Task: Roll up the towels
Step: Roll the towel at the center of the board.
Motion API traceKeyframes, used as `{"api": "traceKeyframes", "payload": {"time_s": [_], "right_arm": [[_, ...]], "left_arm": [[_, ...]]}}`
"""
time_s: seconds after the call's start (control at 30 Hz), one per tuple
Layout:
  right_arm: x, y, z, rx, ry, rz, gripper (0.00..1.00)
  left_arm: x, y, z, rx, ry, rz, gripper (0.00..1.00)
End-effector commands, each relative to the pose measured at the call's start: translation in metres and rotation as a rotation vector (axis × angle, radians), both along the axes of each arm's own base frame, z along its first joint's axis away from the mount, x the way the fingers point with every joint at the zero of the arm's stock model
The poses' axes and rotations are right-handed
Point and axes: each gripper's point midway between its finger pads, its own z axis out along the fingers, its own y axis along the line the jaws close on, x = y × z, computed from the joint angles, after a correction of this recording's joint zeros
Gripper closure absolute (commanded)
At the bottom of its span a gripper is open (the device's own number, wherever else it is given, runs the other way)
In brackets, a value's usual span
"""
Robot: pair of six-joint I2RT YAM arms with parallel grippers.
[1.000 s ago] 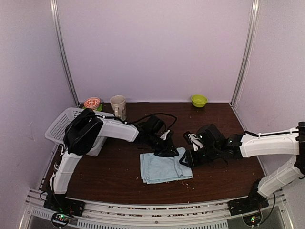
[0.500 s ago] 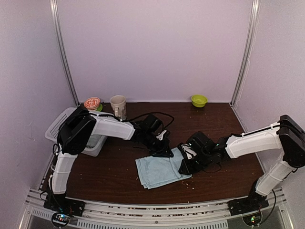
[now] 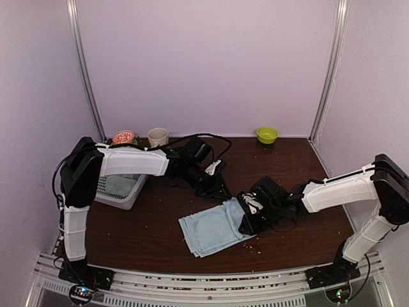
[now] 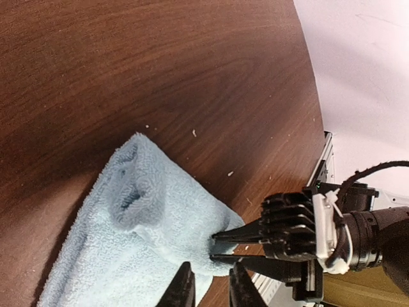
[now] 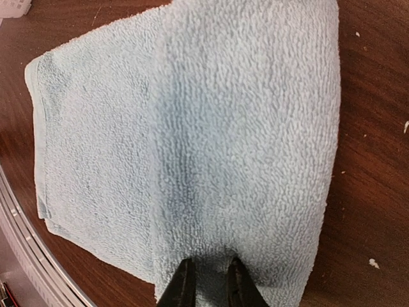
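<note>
A light blue towel lies flat on the dark table, stretching straight ahead of the right gripper, whose parted fingers rest at its nearest edge. The left gripper hovers at the corner just beside the right one, fingers narrowly parted. They hold no cloth. Any roll would likely run away from the right gripper.

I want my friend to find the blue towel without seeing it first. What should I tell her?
Look at the dark brown wooden table. In its middle, toward the front, lies the light blue towel, with the right gripper at its right edge. It is the only soft, flat thing on the bare wood; the mug and green bowl at the back are hard and round.
</note>
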Motion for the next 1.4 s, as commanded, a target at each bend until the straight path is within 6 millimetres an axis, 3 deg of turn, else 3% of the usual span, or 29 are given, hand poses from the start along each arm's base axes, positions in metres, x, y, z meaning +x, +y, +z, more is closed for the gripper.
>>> {"api": "traceKeyframes", "payload": {"time_s": [0.0,0.13,0.27,0.37,0.63,0.83,0.97,1.17,1.37], "right_arm": [[-0.004,-0.006,-0.011,-0.052,0.01,0.009,0.81],[-0.005,-0.004,-0.013,-0.051,0.012,0.015,0.81],[-0.005,-0.004,-0.012,-0.048,0.007,0.018,0.78],[-0.003,-0.003,-0.011,-0.044,0.006,0.012,0.76],[-0.001,0.003,-0.006,-0.018,0.004,0.004,0.72],[-0.001,0.002,-0.003,-0.02,-0.002,0.005,0.68],[0.001,0.003,0.016,0.011,-0.031,0.002,0.66],[0.004,0.013,0.046,0.061,-0.069,0.016,0.7],[-0.01,0.019,0.028,0.025,-0.019,0.07,0.82]], "left_arm": [[0.003,0.007,0.023,-0.013,-0.056,-0.001,0.77],[0.001,0.013,0.015,0.006,-0.066,0.002,0.76],[0.007,-0.009,0.024,-0.066,-0.064,-0.013,0.8],[0.013,-0.023,0.019,-0.08,-0.052,-0.018,0.85],[0.014,-0.031,-0.024,-0.051,0.02,-0.022,0.89],[0.016,-0.01,-0.065,0.057,0.047,0.029,0.94],[0.014,0.014,-0.094,0.135,0.078,0.072,0.98],[0.011,0.02,-0.101,0.151,0.076,0.073,1.0],[0.006,0.027,-0.109,0.168,0.078,0.067,1.0]]}}
